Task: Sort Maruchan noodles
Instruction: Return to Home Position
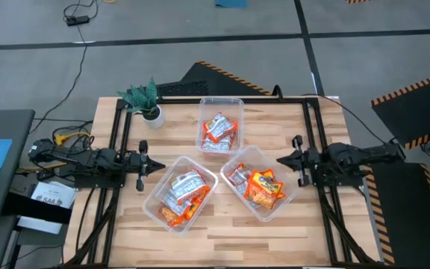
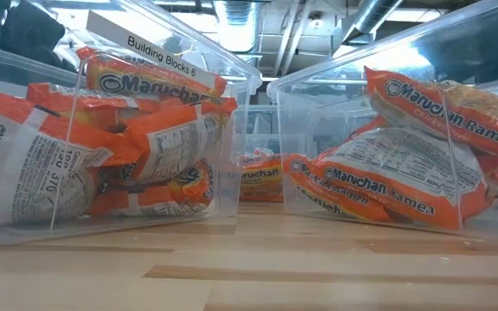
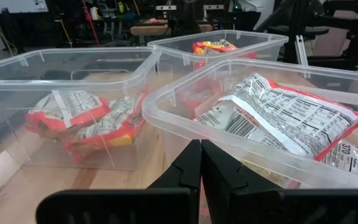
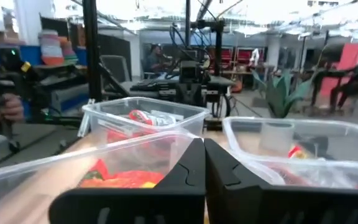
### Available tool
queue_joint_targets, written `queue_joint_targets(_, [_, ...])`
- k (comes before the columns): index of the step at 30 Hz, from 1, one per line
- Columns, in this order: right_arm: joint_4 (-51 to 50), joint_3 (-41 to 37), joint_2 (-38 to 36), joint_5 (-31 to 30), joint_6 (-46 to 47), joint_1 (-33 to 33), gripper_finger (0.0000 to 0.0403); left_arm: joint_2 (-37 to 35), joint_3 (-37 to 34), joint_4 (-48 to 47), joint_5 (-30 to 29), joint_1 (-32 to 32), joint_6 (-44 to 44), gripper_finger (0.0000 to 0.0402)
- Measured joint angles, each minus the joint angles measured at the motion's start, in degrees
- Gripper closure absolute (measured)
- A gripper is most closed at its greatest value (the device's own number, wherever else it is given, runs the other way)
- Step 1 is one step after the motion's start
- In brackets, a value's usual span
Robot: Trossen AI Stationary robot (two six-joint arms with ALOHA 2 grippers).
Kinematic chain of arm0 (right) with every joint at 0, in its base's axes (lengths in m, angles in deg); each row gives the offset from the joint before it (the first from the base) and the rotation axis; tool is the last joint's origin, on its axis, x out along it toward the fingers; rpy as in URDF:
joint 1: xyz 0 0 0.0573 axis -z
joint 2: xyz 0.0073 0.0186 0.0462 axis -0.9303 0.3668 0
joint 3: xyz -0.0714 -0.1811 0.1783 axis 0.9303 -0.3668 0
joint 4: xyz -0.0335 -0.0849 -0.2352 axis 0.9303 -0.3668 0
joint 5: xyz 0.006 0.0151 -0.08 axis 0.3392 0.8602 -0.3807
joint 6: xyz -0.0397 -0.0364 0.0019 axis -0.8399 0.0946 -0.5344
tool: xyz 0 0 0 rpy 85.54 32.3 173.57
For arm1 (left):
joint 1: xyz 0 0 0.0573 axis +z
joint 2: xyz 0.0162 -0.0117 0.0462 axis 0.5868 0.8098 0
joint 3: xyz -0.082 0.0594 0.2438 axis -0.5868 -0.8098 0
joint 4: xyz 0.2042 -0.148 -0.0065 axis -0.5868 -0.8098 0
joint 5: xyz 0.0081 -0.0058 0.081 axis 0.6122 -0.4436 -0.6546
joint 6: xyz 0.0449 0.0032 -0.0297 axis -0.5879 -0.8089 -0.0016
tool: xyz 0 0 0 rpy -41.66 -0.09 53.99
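1. Maruchan noodles (image 1: 184,193) are lying in three clear bins on the wooden table (image 1: 222,239). These are the near-left bin (image 1: 158,182), the near-right bin (image 1: 276,169) and the far bin (image 1: 221,100), which is sitting behind and between the other two. No packet is showing outside a bin.
2. Handling, as a judgement: the packets are looking light, with thin crinkly film that is likely slippery. The dry block inside is probably stiff but brittle. A gentle pinch across the short width, or on a flat end seam, is looking safest, since a hard squeeze risks cracking the block.
3. Looks: the packets are showing as flat rectangles, with orange fronts carrying dark "Maruchan" lettering and silvery-grey backs with fine black print and a barcode. The near-left bin is showing mostly grey faces over orange, the near-right bin mostly orange, and the far bin a smaller mixed pile.
4. The left gripper (image 1: 159,166) is hanging low at the table's left side, near the near-left bin. Its fingers are pressed together and holding nothing.
5. The right gripper (image 1: 281,159) is sitting at the right side, its tip near the near-right bin. Its fingers are likewise together and empty.
6. A potted plant (image 1: 146,99) is standing at the far-left corner, apart from the bins. Sorting is appearing finished, with both arms parking at the sides.
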Motion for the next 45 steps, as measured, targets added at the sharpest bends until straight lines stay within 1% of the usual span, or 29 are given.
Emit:
queue_joint_targets(4, [-4.3,0.0,0.0,5.8,3.4,3.9,0.0394,0.0,0.0,-0.1,0.0,0.0,0.0,0.0401])
queue_joint_targets(6, [-6.6,0.0,0.0,6.6,3.5,5.1,0.0394,0.0,0.1,-0.6,0.0,0.0,0.0,0.0401])
queue_joint_targets(8, [-6.8,0.0,1.0,7.1,3.5,6.1,0.0393,0.0,0.1,-0.7,0.1,0.0,0.1,0.0401])
queue_joint_targets(18, [-7.2,-0.1,4.6,7.2,4.3,6.8,0.0372,0.0,0.1,-0.8,0.1,0.0,0.1,0.0401])
queue_joint_targets(32, [-7.4,-0.1,4.7,6.7,3.9,6.8,0.0370,0.0,0.1,-0.7,0.1,0.0,0.1,0.0401])
queue_joint_targets(35, [-7.4,-0.1,4.7,6.7,3.9,6.8,0.0370,-0.9,-0.3,1.2,0.2,0.0,0.1,0.0401])
queue_joint_targets(39, [-7.5,-0.1,4.7,6.7,3.9,6.8,0.0370,-2.4,-0.3,1.1,0.2,0.4,0.1,0.0401])
queue_joint_targets(45, [-7.5,-0.2,4.7,6.7,3.9,6.8,0.0370,-5.5,-0.3,1.2,0.2,2.8,0.1,0.0401])
